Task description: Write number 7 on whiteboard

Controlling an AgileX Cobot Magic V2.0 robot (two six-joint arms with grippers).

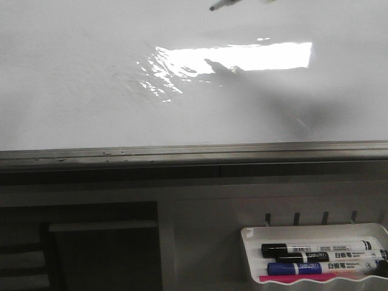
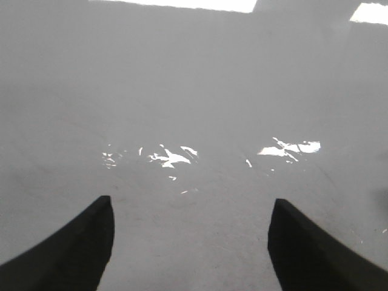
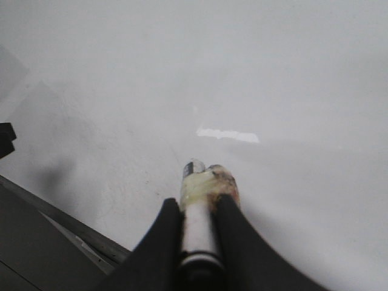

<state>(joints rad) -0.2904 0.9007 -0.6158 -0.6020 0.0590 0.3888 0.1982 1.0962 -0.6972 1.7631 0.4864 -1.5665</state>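
A: How's the whiteboard (image 1: pixel 79 91)?

B: Glossy and blank, a bright rectangular glare (image 1: pixel 242 57) across it; grey metal edge (image 1: pixel 182 151) below, and a white tray (image 1: pixel 254 242) of markers (image 1: pixel 321 250) lower right.

A: And the grippers?

B: The right gripper (image 3: pixel 199 209) pinches a marker (image 3: pixel 200 224) (tip (image 1: pixel 213 8) above the board); the left gripper (image 2: pixel 191 242) is spread wide; no 7 visible.

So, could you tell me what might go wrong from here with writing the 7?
1. The right gripper holds the marker with its tip at the top edge of the front view, so the strokes may fall out of sight.
2. The whiteboard shows no ink, and glare could hide thin lines.
3. The marker's tip looks smeared and taped, so it might write faintly.
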